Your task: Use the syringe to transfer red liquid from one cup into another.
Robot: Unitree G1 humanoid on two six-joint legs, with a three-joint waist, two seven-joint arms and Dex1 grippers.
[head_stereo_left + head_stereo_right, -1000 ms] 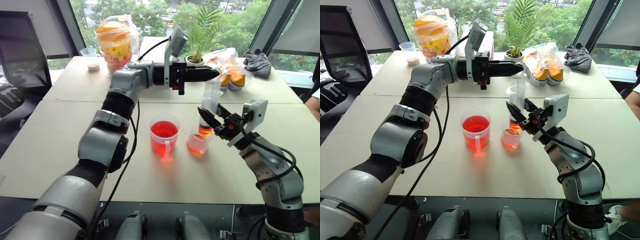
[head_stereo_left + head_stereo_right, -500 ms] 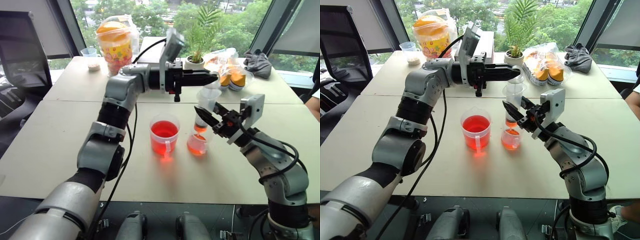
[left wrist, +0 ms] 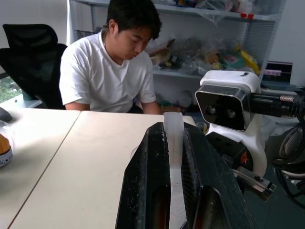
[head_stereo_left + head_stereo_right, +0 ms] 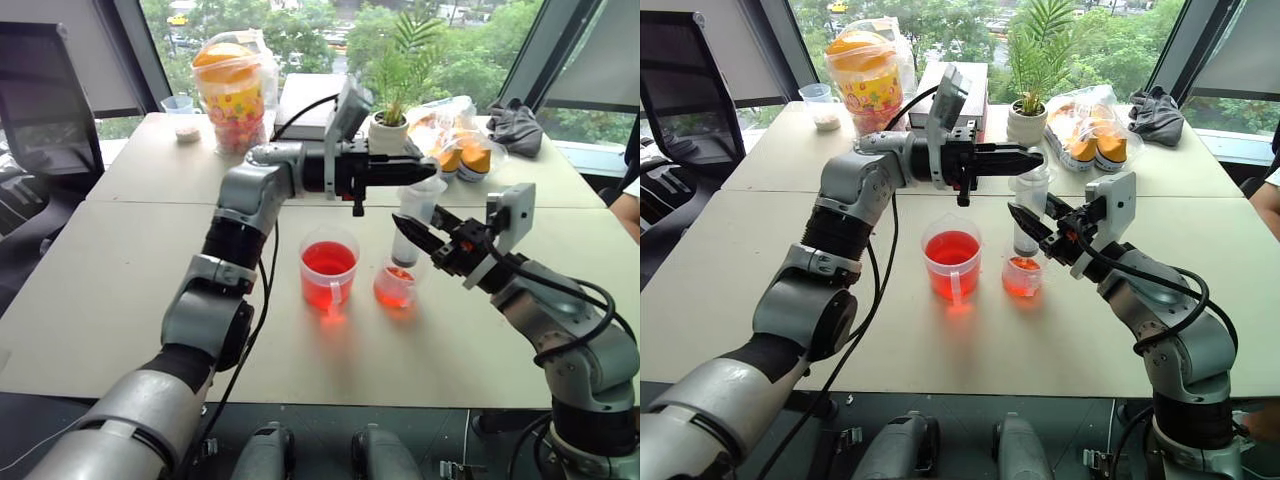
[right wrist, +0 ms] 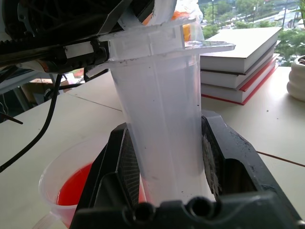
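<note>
Squirting almost done: right tool (image 4: 412, 229) pinching syringe (image 4: 412, 225) barrel over small cup (image 4: 393, 286); left tool (image 4: 425, 171) pinching plunger, pushed low. Big cup (image 4: 328, 272) beside small cup, half full.

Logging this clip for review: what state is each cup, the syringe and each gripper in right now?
Syringe: upright over the smaller cup, barrel looks emptied, plunger pressed in.
Larger cup: upright on the table, holding red liquid.
Smaller cup: upright, some red liquid in the bottom.
Right gripper: shut on the syringe barrel.
Left gripper: shut on the plunger's top.
</note>
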